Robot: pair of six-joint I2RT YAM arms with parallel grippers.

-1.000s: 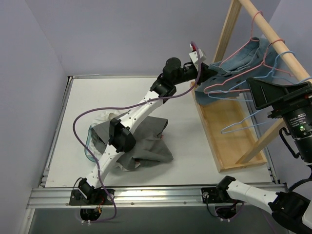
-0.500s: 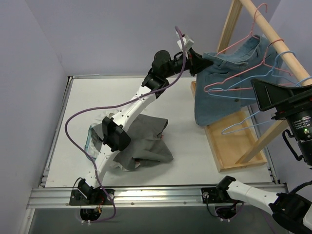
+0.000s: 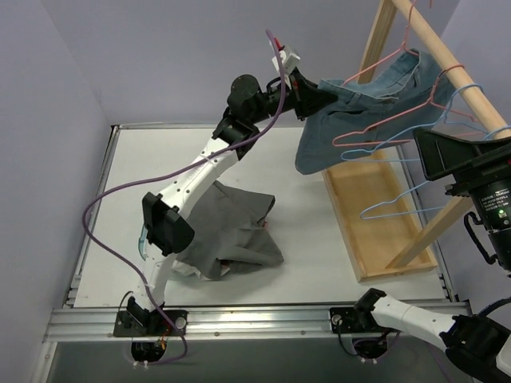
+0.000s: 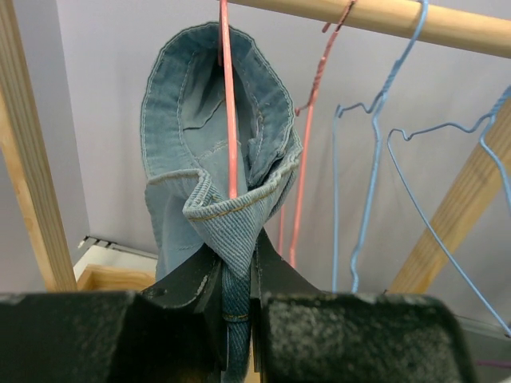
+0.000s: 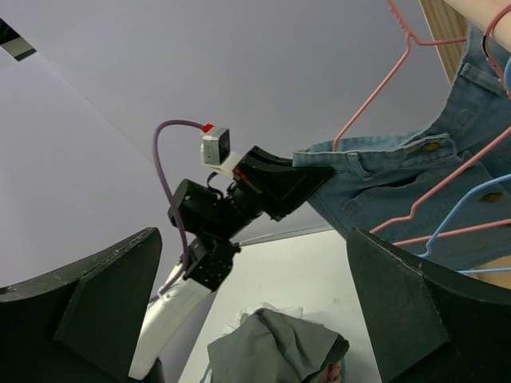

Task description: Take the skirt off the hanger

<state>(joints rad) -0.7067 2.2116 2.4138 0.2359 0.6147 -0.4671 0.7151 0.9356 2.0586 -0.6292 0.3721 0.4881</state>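
my left gripper (image 4: 237,275) pinches the blue denim skirt (image 4: 172,215) below the round wooden rail (image 4: 375,12) to slide it off the pink wire hanger (image 4: 228,120).

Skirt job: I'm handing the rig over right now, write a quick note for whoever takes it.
Left gripper: shut on the waistband of the denim skirt, cloth drawn taut away from the wooden rail.
Right gripper: open, holding nothing, facing the skirt.
Skirt still threaded on the pink hanger, up at the rail.
Done: grip taken. Left: slide the skirt off the hanger, set it down.
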